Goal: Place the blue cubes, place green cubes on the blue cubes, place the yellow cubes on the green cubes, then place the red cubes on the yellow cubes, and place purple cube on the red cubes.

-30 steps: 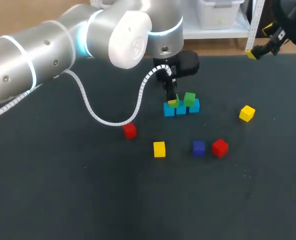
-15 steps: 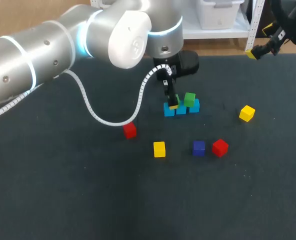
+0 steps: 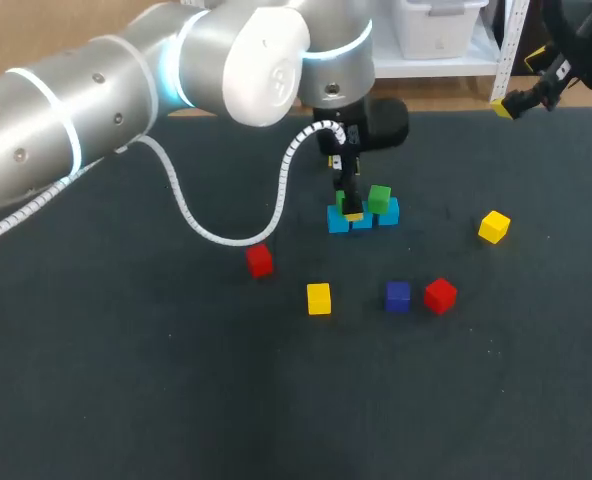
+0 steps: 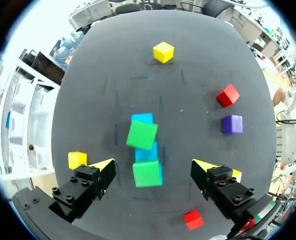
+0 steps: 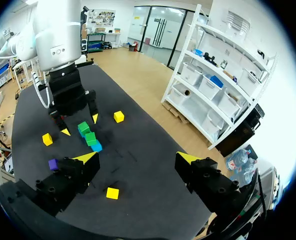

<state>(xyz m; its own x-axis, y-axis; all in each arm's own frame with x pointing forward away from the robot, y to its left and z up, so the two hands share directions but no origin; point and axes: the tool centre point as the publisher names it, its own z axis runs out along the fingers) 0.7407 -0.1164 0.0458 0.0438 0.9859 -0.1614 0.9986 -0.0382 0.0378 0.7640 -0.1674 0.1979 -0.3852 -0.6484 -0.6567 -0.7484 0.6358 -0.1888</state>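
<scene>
Three blue cubes (image 3: 362, 220) lie in a row mid-table. One green cube (image 4: 147, 173) rests on the near end of that row, and a second green cube (image 4: 142, 135) sits slightly turned farther along it. My left gripper (image 4: 154, 168) hovers open over the near green cube, its fingers well clear on both sides. In the head view the left gripper (image 3: 348, 207) partly hides that cube, while the other green cube (image 3: 379, 198) shows plainly. My right gripper (image 5: 138, 157) stands open and empty at the far right table edge (image 3: 512, 103).
Loose on the mat are a yellow cube (image 3: 319, 298), a purple cube (image 3: 397, 295), a red cube (image 3: 440, 295), another red cube (image 3: 260, 260) and a yellow cube (image 3: 493, 227). A third yellow cube (image 4: 77, 159) lies behind the row, hidden by my arm in the head view.
My left gripper opened and let go of the green cube on the left end of the blue row, then lifted a little. The right arm stayed still.
</scene>
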